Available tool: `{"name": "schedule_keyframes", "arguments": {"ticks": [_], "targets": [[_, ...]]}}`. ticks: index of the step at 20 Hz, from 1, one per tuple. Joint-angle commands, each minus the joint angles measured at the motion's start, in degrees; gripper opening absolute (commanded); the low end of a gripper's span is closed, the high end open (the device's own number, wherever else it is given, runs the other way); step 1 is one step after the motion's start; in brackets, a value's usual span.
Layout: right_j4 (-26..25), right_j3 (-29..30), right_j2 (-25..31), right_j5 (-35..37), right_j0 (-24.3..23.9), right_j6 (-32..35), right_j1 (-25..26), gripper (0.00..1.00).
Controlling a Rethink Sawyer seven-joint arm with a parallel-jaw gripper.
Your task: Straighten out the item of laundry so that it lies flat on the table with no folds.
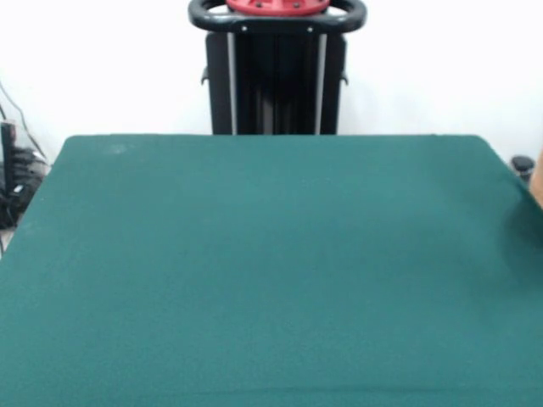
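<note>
The table [271, 271], covered in dark green cloth, fills the front view. No towel shows on it; the item of laundry is out of view. The gripper and the arm do not show. Only the robot's black pedestal [277, 80] with its red base ring stands at the table's far side.
Dark cables and gear [17, 174] sit off the table's left far corner. A small dark object [523, 164] and a blurred skin-toned shape [538, 191] show at the right edge beside the table. A white wall stands behind.
</note>
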Motion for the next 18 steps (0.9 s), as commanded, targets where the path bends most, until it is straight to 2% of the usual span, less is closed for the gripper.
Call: {"name": "schedule_keyframes", "arguments": {"ticks": [1,3,8,10,15,18], "targets": [[0.33,6.14,16.99,9.63,-10.53,-8.97,-7.1,0.0],[0.11,6.31,18.38,10.69,-13.24,-10.25,-8.49,0.0],[-0.13,7.81,26.65,12.44,-22.71,-12.32,-10.79,0.0],[-1.47,8.16,28.43,12.14,-25.08,-11.98,-11.3,0.0],[-6.8,9.04,28.41,8.79,-25.82,-8.72,-9.15,0.0],[-7.1,10.32,30.03,8.02,-26.3,-6.26,-9.07,0.0]]}}
